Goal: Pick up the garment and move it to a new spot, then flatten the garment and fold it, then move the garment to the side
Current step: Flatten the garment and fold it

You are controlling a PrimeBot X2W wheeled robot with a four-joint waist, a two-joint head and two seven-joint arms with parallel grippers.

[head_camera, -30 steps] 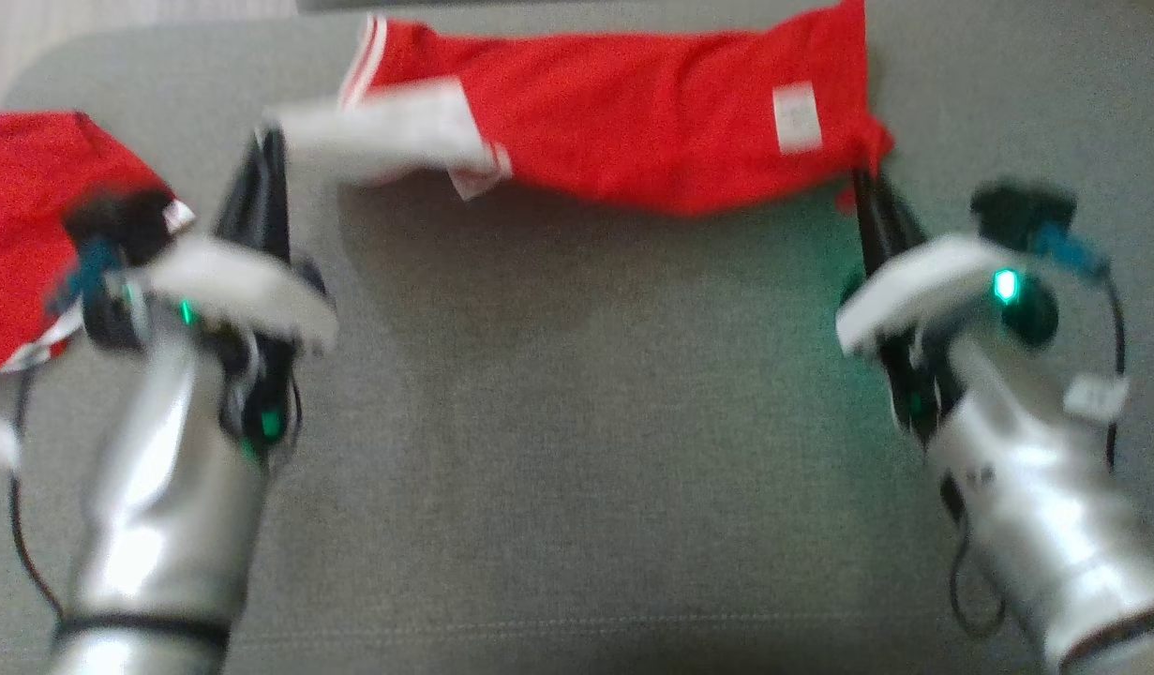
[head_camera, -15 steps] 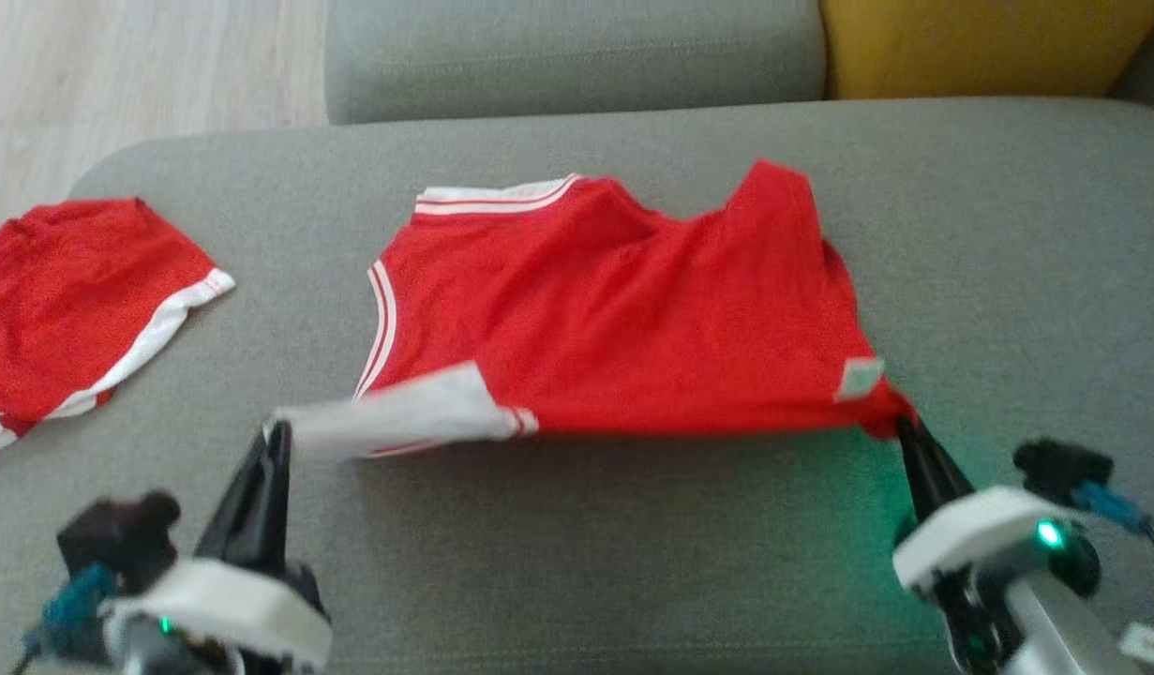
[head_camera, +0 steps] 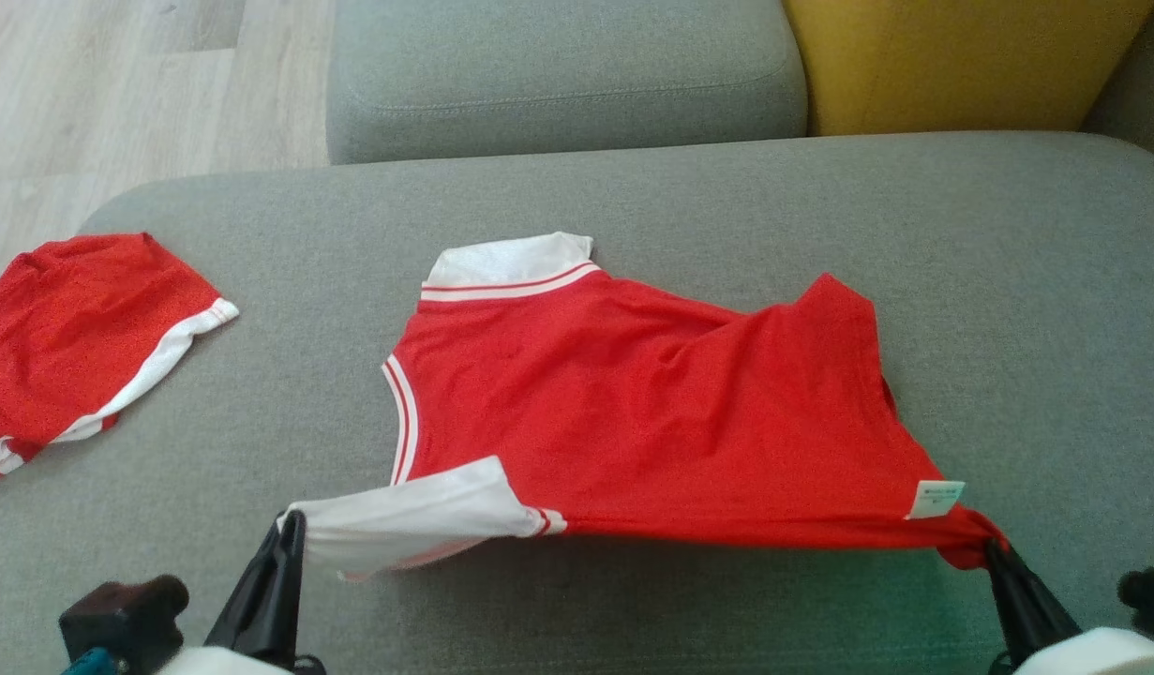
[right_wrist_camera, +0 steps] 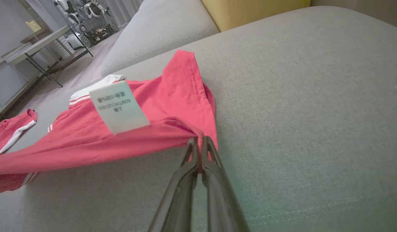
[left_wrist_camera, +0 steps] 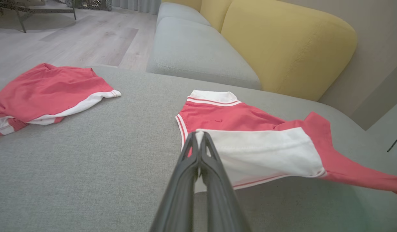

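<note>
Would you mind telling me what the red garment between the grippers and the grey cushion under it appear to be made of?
The red garment looks like a thin knit, perhaps synthetic jersey: matte, limp, sagging in soft folds. The grey cushion appears to be coarse woven upholstery: matte, visible weave, stitched seam.

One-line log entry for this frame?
red jersey: near edge lifted, rest on sofa seat | left end effector: shut on white corner | right end effector: shut on red corner

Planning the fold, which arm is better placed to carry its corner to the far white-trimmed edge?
Likely left: the left gripper pinches the red jersey at its white corner, nearer that trim than the right gripper.
</note>
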